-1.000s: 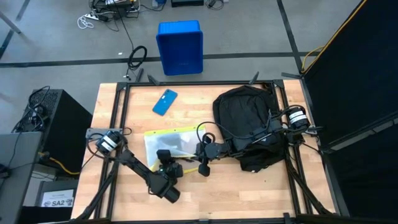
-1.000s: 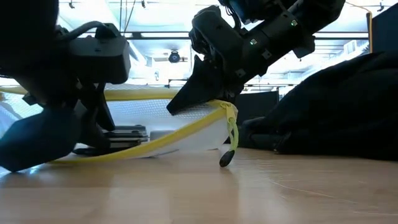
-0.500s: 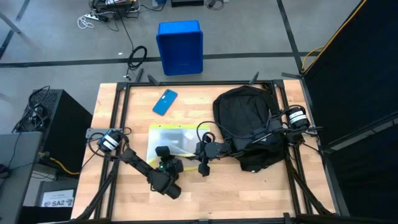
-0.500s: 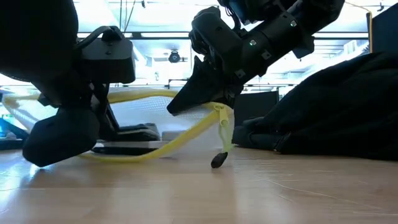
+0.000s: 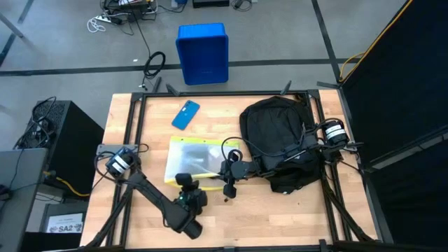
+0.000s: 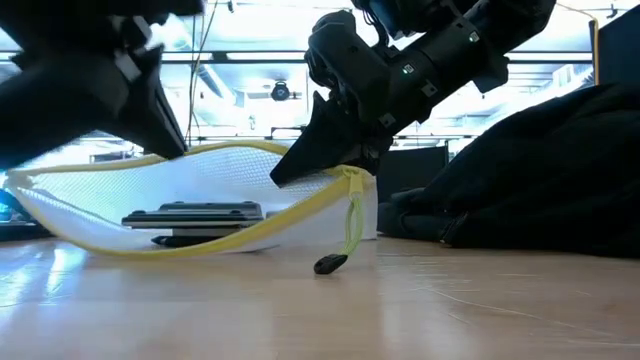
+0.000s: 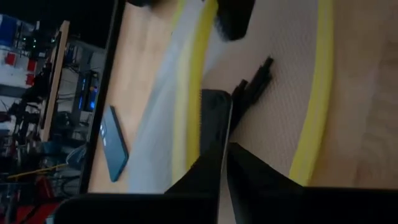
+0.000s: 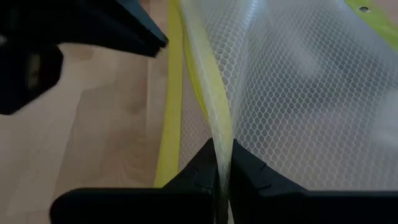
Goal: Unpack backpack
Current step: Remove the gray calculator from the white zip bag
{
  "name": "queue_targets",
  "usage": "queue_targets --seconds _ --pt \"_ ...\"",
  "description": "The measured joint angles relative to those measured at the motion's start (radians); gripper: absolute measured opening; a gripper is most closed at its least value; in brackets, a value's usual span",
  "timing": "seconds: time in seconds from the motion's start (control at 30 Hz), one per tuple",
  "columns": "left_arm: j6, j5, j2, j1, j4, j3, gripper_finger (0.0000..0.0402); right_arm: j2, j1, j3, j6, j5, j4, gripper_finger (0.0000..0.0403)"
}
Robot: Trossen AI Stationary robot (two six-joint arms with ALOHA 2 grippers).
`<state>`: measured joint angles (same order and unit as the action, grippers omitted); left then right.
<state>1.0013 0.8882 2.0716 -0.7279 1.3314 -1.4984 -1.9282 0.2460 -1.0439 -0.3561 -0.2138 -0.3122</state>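
Note:
The black backpack (image 5: 280, 140) lies on the table's right part. Left of it, a clear mesh pouch (image 5: 199, 157) with yellow trim rests on its bottom layer. A flat black slab (image 6: 190, 213) lies inside it. My right gripper (image 5: 227, 171) is shut on the pouch's right end. A zip pull (image 6: 346, 225) hangs from that end, and its tab touches the table. My left gripper (image 5: 185, 183) is shut at the pouch's near edge and stands raised above the table (image 6: 172, 145). My left gripper meets the pouch's upper yellow edge (image 6: 165, 157) with its shut fingertips, slanting down from the near left. That edge arches up over the slab. My own fingers hide whether the trim is between them. My right gripper pinches the yellow trim (image 8: 219, 140) at the pouch's right end between its two fingers, slanting down from the backpack's side. The trim runs on away from the fingertips. This end is held above the table, and the mesh hangs slack below it.
A blue phone (image 5: 185, 114) lies flat on the table's far left part. A blue bin (image 5: 202, 52) stands on the floor beyond the far edge. Bare wood shows along the near edge (image 5: 266, 217).
My left gripper has shut and gone up and toward the table's near edge. The pouch's upper yellow edge has stayed at about the same height. The slab has stayed on the table. The zip pull has swung left.

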Motion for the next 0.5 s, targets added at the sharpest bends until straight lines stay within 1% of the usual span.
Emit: queue_targets --seconds 0.07,0.17,0.2,0.23,0.37,0.43,0.5 --pt "0.028 -0.001 0.000 -0.010 0.019 -0.002 0.0001 0.000 0.003 0.000 0.000 0.000 0.000 0.0000" --pt "0.121 -0.006 0.000 -0.030 0.069 -0.002 0.0001 0.000 0.003 0.000 0.000 0.000 0.000 0.0000" --pt "0.161 0.007 0.000 -0.039 0.082 -0.002 0.0001 0.000 0.004 0.000 0.000 0.000 0.000 0.0000" --pt "0.197 0.035 0.000 -0.054 0.087 -0.002 0.0001 0.000 0.006 0.000 0.000 0.000 0.000 0.0000" --pt "0.283 0.221 0.000 -0.141 0.091 -0.002 0.0000 0.000 0.006 0.000 0.000 -0.001 -0.002 0.0000" --pt "0.357 0.266 0.000 -0.180 0.118 0.001 0.0000 0.000 0.006 0.000 0.000 -0.001 -0.009 0.0000" --pt "0.432 0.283 0.000 -0.214 0.165 0.011 0.0000 0.000 0.006 0.000 0.000 -0.001 -0.019 0.0000"
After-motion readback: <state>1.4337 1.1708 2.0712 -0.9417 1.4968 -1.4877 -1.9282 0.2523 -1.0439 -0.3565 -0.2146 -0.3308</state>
